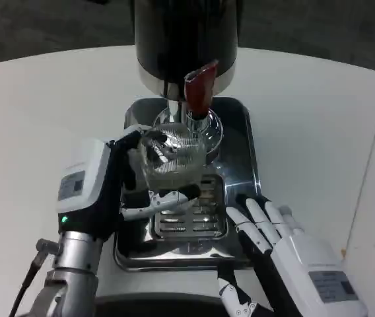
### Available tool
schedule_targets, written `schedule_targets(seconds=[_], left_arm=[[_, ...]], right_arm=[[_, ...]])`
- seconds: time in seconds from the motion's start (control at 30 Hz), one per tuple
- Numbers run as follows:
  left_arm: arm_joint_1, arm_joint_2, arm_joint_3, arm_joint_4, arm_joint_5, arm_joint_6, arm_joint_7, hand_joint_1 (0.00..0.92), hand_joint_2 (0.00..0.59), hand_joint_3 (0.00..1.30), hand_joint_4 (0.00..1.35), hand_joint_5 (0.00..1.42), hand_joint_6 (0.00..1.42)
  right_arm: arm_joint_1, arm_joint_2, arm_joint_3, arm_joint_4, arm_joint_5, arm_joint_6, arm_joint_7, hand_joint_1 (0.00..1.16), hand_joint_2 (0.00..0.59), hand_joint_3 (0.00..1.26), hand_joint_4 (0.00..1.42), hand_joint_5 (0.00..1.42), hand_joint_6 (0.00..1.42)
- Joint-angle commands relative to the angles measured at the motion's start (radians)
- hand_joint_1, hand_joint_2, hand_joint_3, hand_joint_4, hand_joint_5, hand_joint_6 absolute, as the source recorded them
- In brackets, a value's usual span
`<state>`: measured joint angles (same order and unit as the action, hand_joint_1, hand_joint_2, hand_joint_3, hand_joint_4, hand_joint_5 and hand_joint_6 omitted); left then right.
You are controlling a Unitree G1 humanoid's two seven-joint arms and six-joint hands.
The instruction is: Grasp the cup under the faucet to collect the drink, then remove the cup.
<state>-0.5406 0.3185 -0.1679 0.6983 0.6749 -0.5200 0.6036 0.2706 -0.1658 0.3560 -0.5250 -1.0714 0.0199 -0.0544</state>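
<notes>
Clear glass or plastic, ribbed along its wall, the cup (pixel 171 155) catches bright glints of light and lets the metal behind it show through. It is held above the steel drip tray (pixel 240 142), in front and to the left of the faucet (pixel 197 92), whose dark red lever hangs from the black and silver drink dispenser (pixel 184 39) at the far side of the worktop (pixel 35 105). Whether any drink is in the cup cannot be told from this view.

Around the cup is the left hand (pixel 118 181). Its white back faces up and to the left, and its black and white fingers (pixel 168 198) wrap the cup from the near and left side, one curling across the wall at the top and another reaching under, above the slotted grate. So the left hand grips the cup, which sits at the right edge of that hand, between the fingers.

Further right and nearer to the robot, the right hand (pixel 267 231) hovers at the front right corner of the tray. Its fingers are stretched out and slightly apart, pointing toward the dispenser with their tips above the tray's rim; it holds nothing. The cup is apart from this hand, up and to its left, across the grate.
</notes>
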Motion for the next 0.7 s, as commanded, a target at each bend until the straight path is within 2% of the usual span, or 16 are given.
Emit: schedule_targets(seconds=[0.03, 0.3, 0.43, 0.47, 0.5, 0.53, 0.6, 0.7], left_arm=[[-0.010, -0.014, -0.029, 0.010, -0.008, -0.032, 0.025, 0.569, 0.089, 0.91, 1.01, 1.13, 1.28], [-0.023, -0.019, -0.055, 0.026, -0.014, -0.032, 0.017, 0.560, 0.092, 0.92, 1.01, 1.13, 1.25], [-0.027, -0.016, -0.064, 0.033, -0.004, -0.025, 0.025, 0.546, 0.094, 0.90, 0.99, 1.11, 1.18], [-0.028, -0.015, -0.065, 0.036, -0.005, -0.025, 0.024, 0.531, 0.086, 0.86, 0.95, 1.08, 1.12], [-0.028, -0.012, -0.065, 0.039, -0.008, -0.026, 0.020, 0.487, 0.075, 0.79, 0.85, 1.01, 1.01], [-0.028, -0.008, -0.065, 0.042, -0.013, -0.027, 0.011, 0.405, 0.082, 0.68, 0.73, 0.92, 0.89], [-0.028, -0.001, -0.063, 0.048, -0.023, -0.034, -0.006, 0.299, 0.091, 0.55, 0.59, 0.81, 0.73], [-0.025, 0.006, -0.063, 0.053, -0.029, -0.046, -0.009, 0.217, 0.080, 0.37, 0.40, 0.67, 0.55]], right_arm=[[0.013, 0.005, -0.009, -0.016, 0.006, 0.013, 0.001, 0.29, 0.581, 0.14, 0.03, 0.00, 0.04], [0.010, 0.014, -0.009, -0.010, 0.006, 0.023, 0.001, 0.30, 0.581, 0.14, 0.03, 0.02, 0.07], [0.010, 0.015, -0.014, -0.010, 0.008, 0.028, 0.002, 0.30, 0.581, 0.14, 0.03, 0.02, 0.07], [0.011, 0.015, -0.015, -0.010, 0.008, 0.029, 0.002, 0.30, 0.581, 0.14, 0.03, 0.02, 0.07], [0.011, 0.016, -0.016, -0.009, 0.010, 0.030, 0.002, 0.30, 0.581, 0.15, 0.03, 0.03, 0.07], [0.011, 0.016, -0.017, -0.008, 0.012, 0.031, 0.001, 0.30, 0.581, 0.15, 0.03, 0.03, 0.07], [0.008, 0.018, -0.018, -0.004, 0.016, 0.032, 0.001, 0.30, 0.581, 0.15, 0.04, 0.03, 0.08], [0.001, 0.022, -0.017, 0.003, 0.020, 0.034, 0.002, 0.30, 0.581, 0.15, 0.04, 0.03, 0.08]])
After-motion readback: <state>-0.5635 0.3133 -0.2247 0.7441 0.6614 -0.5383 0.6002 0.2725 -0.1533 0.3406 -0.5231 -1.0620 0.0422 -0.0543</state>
